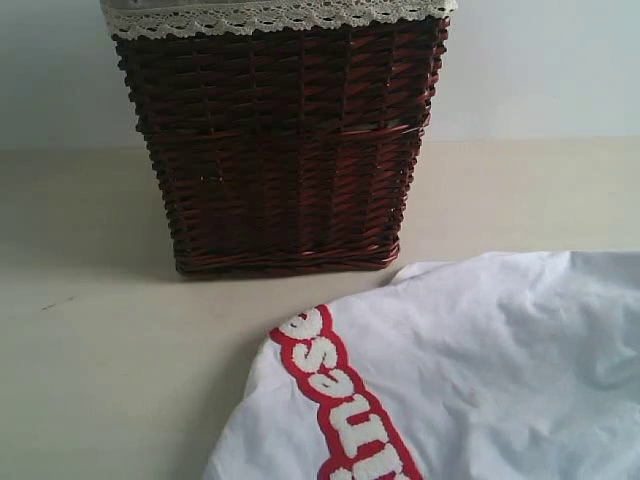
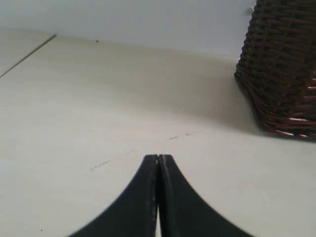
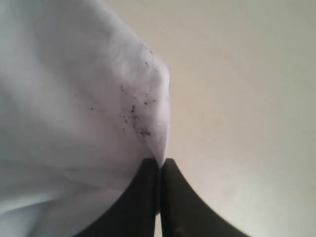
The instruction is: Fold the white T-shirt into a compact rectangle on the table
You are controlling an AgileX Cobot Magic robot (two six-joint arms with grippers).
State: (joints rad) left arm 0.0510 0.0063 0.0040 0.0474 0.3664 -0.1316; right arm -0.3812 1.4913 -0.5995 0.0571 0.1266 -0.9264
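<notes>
The white T-shirt [image 1: 500,370] lies wrinkled on the bench [image 1: 100,380], filling the exterior view from about 4 to 6 o'clock and running off the frame at the bottom and right. How its long axis runs cannot be told, since only part of it shows. Its band of fuzzy white letters outlined in red [image 1: 340,400] slants from roughly 10 o'clock down toward 5 o'clock. The shirt's rounded visible edge faces 9 to 11 o'clock.

Open bench spreads from 7 to 10 o'clock, and a narrower strip lies at 3 o'clock beside the basket. The dark wicker basket [image 1: 285,150] stands upright at 12 o'clock, near the shirt's edge but apart from it. White lace trim [image 1: 270,15] runs along its rim. Its inside is hidden, so its contents cannot be told. Behind it is a pale wall [image 1: 540,60].

The left jaws are pressed fully together with nothing between them, well above bare bench with the basket ahead and to one side. The right jaws are closed too, pinching a fold of the shirt's edge at their tips. Small dark specks mark the cloth just beyond the pinch.
</notes>
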